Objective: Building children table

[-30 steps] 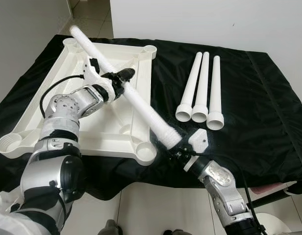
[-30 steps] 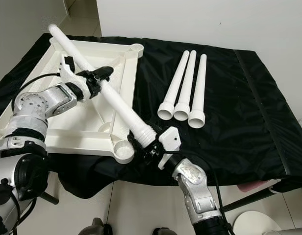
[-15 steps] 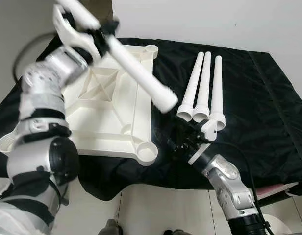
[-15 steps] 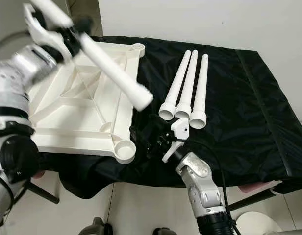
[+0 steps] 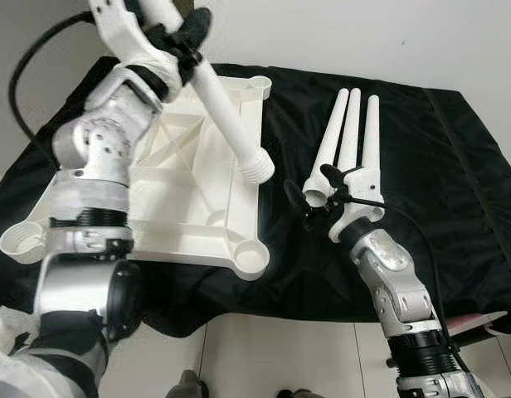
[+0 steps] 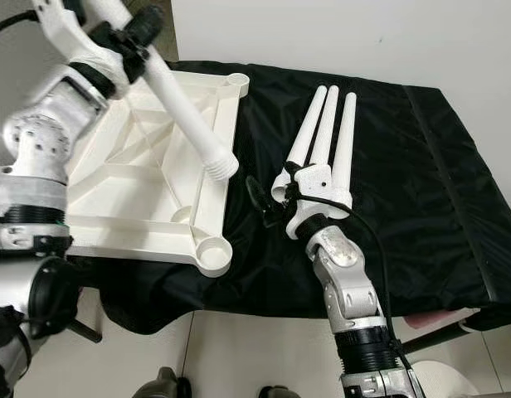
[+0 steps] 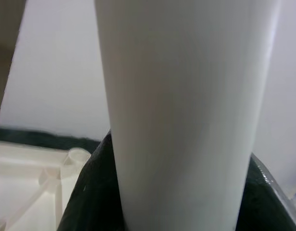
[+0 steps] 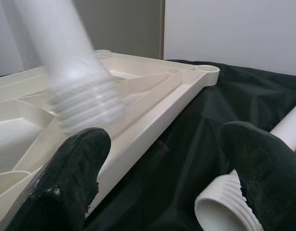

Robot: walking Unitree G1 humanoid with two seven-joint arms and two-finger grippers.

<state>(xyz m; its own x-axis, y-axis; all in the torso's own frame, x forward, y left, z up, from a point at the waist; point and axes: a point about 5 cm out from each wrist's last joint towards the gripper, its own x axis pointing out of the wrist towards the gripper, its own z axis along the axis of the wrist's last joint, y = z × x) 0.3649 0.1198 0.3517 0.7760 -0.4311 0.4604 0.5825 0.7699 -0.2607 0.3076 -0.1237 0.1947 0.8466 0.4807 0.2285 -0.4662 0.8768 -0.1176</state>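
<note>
A white plastic tabletop lies upside down on the black cloth, with round sockets at its corners. My left gripper is raised above the tabletop's far side and shut on a white leg. The leg slopes down, and its threaded end hangs over the tabletop's right rim. In the left wrist view the leg stands close before the camera. My right gripper is open beside the threaded end, its fingers apart with nothing between them. Three more legs lie side by side on the cloth, just behind it.
The black cloth covers the table and drops off at the near edge, with tiled floor below. A white wall stands behind the table. Bare cloth lies to the right of the three legs.
My left arm has lifted the leg and swung it steeper, raising its threaded end off the near corner. My right gripper has come away from that end and moved up by the three loose legs.
</note>
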